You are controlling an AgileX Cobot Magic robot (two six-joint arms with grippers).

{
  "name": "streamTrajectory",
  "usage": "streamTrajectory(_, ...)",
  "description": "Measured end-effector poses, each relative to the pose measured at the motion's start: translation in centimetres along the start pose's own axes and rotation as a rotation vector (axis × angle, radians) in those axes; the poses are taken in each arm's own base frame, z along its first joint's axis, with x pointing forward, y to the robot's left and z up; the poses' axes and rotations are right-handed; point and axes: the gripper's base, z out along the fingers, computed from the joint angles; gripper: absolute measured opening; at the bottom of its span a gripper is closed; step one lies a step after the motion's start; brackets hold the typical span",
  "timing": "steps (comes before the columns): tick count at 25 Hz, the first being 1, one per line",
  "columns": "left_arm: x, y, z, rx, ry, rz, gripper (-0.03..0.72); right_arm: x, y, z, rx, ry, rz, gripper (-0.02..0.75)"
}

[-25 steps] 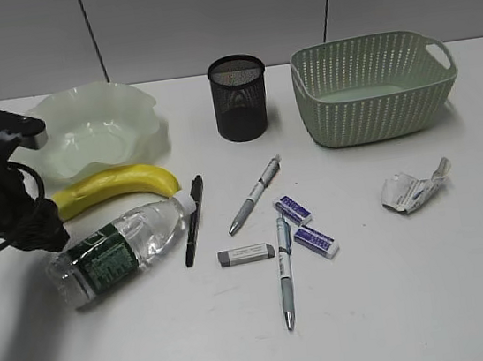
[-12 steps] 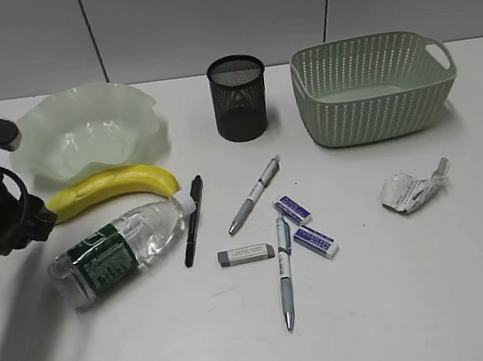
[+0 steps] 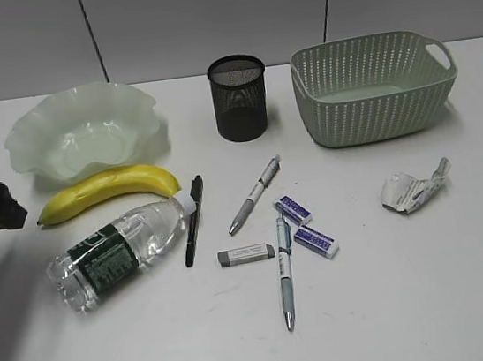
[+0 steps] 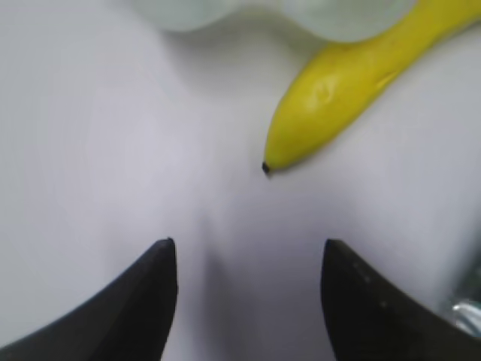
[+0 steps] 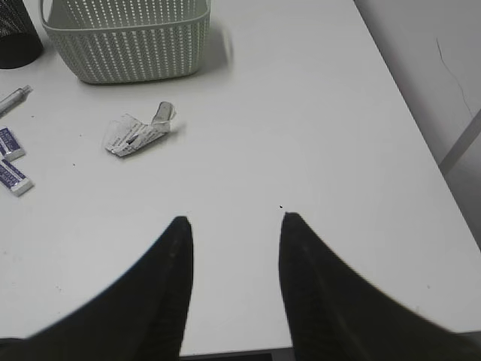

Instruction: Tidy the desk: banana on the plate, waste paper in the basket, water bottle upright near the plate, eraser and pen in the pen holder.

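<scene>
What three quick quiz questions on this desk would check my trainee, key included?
1. True or false: the banana lies on the plate.
2. How many erasers lie on the desk?
3. The bottle is: A) upright B) lying on its side.

Key: 1. False, it lies beside the plate. 2. Three: two purple-labelled, one grey. 3. B.

Wall (image 3: 220, 14): grey panels directly behind the tabletop (image 3: 418, 300), split by dark vertical seams.
Tabletop: plain white, wide, meeting the wall at its far edge.
Light: soft, even, faint shadows.
</scene>
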Motion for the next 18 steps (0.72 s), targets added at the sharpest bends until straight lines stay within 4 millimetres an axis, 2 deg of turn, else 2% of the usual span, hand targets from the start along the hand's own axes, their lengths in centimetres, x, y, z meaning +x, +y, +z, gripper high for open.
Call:
streamTrajectory(5, -3.1, 0.1, -0.2, 0.165, 0.009, 0.016, 0.456, 0.0, 0.0, 0.0, 0.000, 0.000, 0.000, 0.318)
streamTrajectory(8, -3.9, 0.3, 0.5, 0.219, 0.023, 0.045, 0.452, 0.0, 0.0, 0.0, 0.000, 0.000, 0.000, 0.318)
streamTrajectory(13, -4.0, 0.5, 0.7, 0.216, 0.023, 0.165, 0.457, 0.0, 0.0, 0.0, 0.000, 0.000, 0.000, 0.318)
streamTrajectory(18, -3.8, 0.6, 1.2, 0.216, 0.023, 0.285, 0.535, 0.0, 0.0, 0.0, 0.000, 0.000, 0.000, 0.318)
